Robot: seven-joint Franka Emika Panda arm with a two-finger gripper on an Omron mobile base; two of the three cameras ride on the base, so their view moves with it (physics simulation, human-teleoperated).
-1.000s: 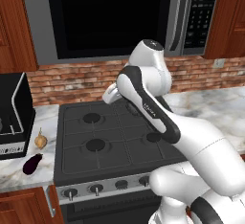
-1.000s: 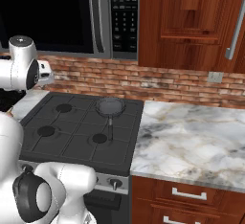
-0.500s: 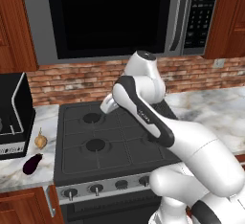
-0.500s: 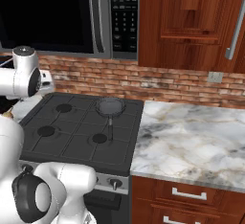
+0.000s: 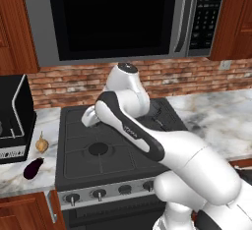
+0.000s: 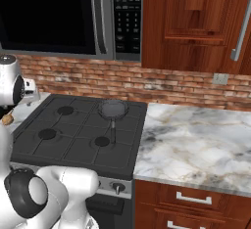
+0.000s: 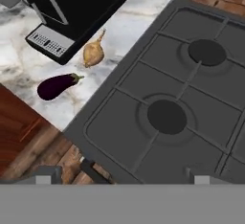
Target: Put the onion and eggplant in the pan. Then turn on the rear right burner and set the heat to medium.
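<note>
1. On the rear right grate of the stove (image 6: 73,140), in the right base view, the pan (image 6: 113,109) sits with its thin black handle pointing towards the stove's front. It looks rigid and steady, the heaviest of the task's things, and it needs no lifting; the rear right burner lies under it.

2. On the marble counter (image 5: 19,177) left of the stove, near the front edge, lies the eggplant (image 5: 33,168), seen again from the hand view (image 7: 58,85). Its skin is glossy and likely slick, its body firm but slightly yielding. I would close the fingers across the thick middle, square to its length, since a grip near the tapered stem end would probably slide off.

3. Just behind it, near a black appliance (image 5: 12,121), rests the onion (image 5: 42,144), also in the hand view (image 7: 93,52), its pointed tip aimed at the appliance. It appears light, hard and round, so it may roll when nudged. The widest part of the bulb is the place to pinch, not the thin tip.

4. Above the stove's left half hangs the gripper (image 7: 119,175), its fingers spread about as wide as they go and holding nothing; both vegetables lie well apart from it, off to its side.
</note>
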